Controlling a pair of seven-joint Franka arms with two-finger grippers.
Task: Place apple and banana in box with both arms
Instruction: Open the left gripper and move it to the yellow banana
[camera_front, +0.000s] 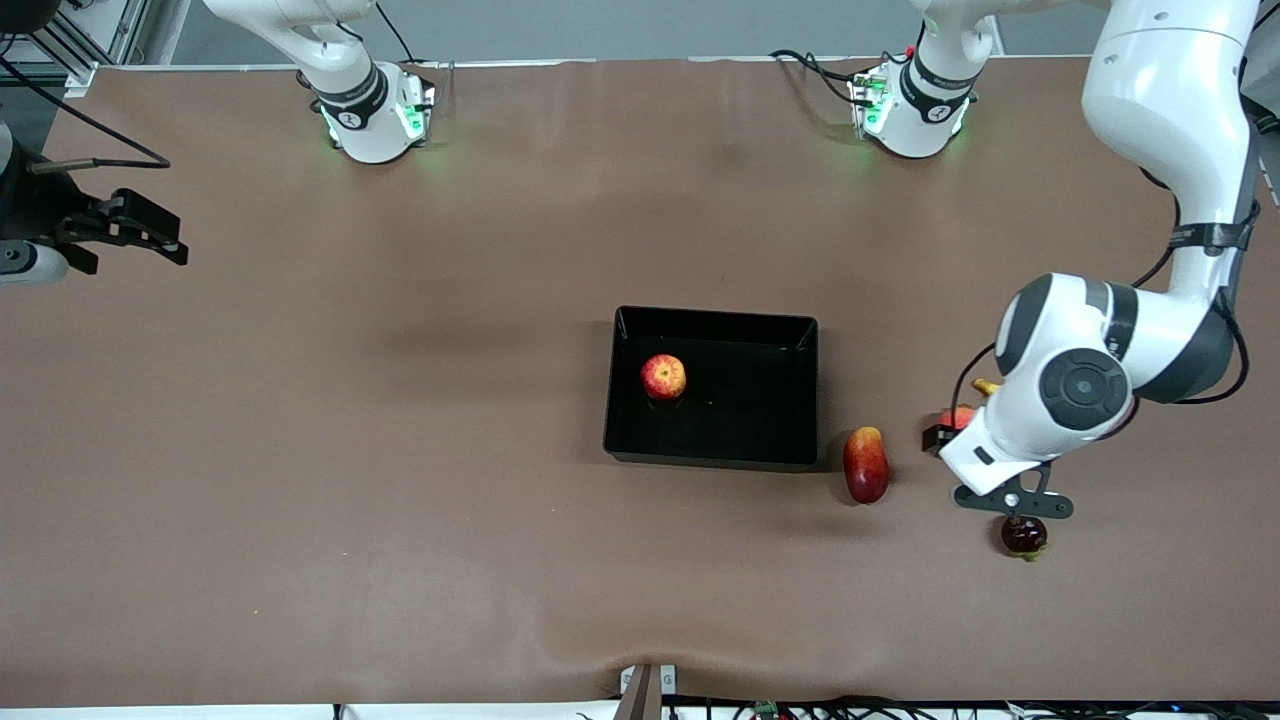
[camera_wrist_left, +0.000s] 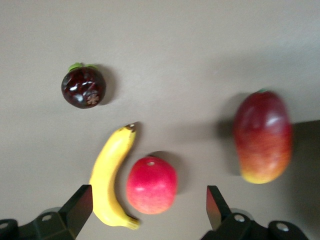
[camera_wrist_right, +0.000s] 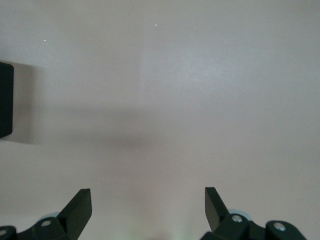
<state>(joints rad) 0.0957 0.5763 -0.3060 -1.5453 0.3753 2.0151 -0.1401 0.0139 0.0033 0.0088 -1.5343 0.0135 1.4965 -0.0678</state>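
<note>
Apple (camera_front: 663, 376) in box (camera_front: 712, 459) at center; left gripper (camera_wrist_left: 145, 210) released over banana (camera_wrist_left: 113, 177); right gripper (camera_wrist_right: 147, 210) released, waiting.

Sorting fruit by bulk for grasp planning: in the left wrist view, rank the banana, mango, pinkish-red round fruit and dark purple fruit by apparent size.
1. banana, longest
2. mango, bulkier, so its order with the banana is unsure
3. pinkish-red round fruit
4. dark purple fruit
</note>
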